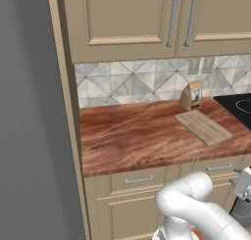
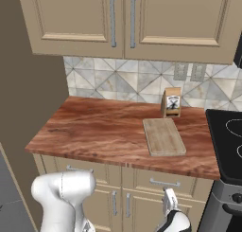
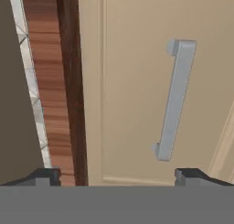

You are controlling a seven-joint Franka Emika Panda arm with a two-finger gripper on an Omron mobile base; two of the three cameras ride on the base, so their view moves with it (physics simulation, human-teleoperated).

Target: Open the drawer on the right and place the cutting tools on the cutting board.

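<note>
The right drawer [image 2: 184, 180] is shut, its silver bar handle [image 2: 164, 182] facing out under the counter edge. In the hand view the drawer front [image 3: 132, 95] and handle [image 3: 176, 99] are close ahead. My gripper [image 3: 118, 177] is open, its fingertips [image 3: 192, 175] spread wide, a short way in front of the handle and touching nothing. From the right base view the gripper [image 2: 168, 195] hangs just below the handle. The light-wood cutting board [image 2: 163, 136] lies bare on the counter above. The knives are hidden.
A small brown paper bag [image 2: 171, 102] stands behind the board against the tiled wall. A second drawer [image 2: 78, 169] sits to the left. A black stove top [image 2: 229, 141] borders the counter on the right, and a tall panel [image 1: 63, 111] closes its left end.
</note>
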